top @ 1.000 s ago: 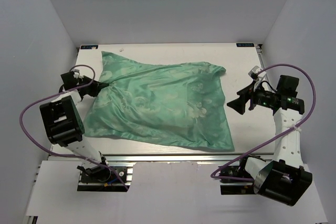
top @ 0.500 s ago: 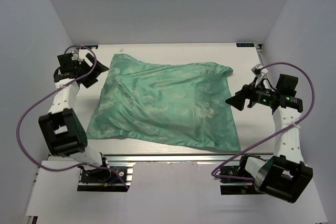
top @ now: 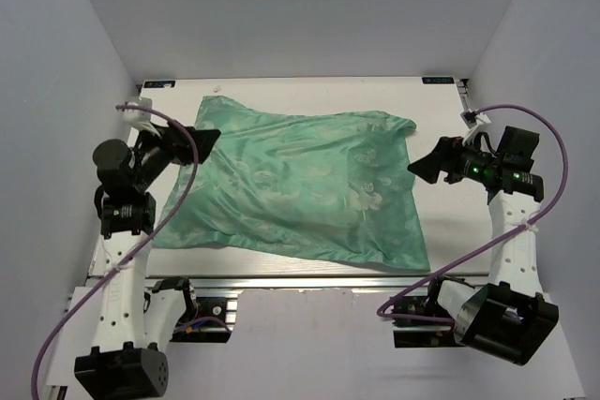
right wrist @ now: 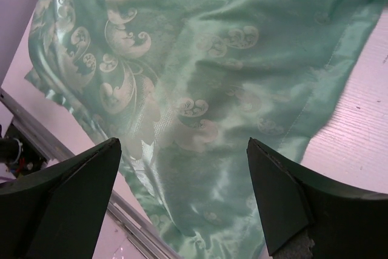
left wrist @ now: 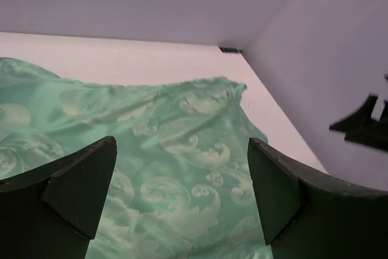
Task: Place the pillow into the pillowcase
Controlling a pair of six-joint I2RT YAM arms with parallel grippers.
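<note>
Left hand (top: 200, 140) and right hand (top: 427, 160): both spread wide, gripping nothing, at opposite ends of pillowcase (top: 300, 185) lying on table (top: 281, 91). Probably light, limp, slippery; best pinched at hemmed edge. Pillow not visible.

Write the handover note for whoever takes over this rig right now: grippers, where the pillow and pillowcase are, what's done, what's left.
Grippers: the left gripper is open and empty, by the far-left corner of the pillowcase. The right gripper is open and empty, off its right edge.
Things: the pillowcase lies on the table, shiny green side up, held by neither gripper. The pillow shows in no view.
Done: the pillow is not in yet; the pillowcase lies flat and wrinkled, with no pillow bulge.
Left: get the pillow, open the pillowcase and put the pillow in.
</note>
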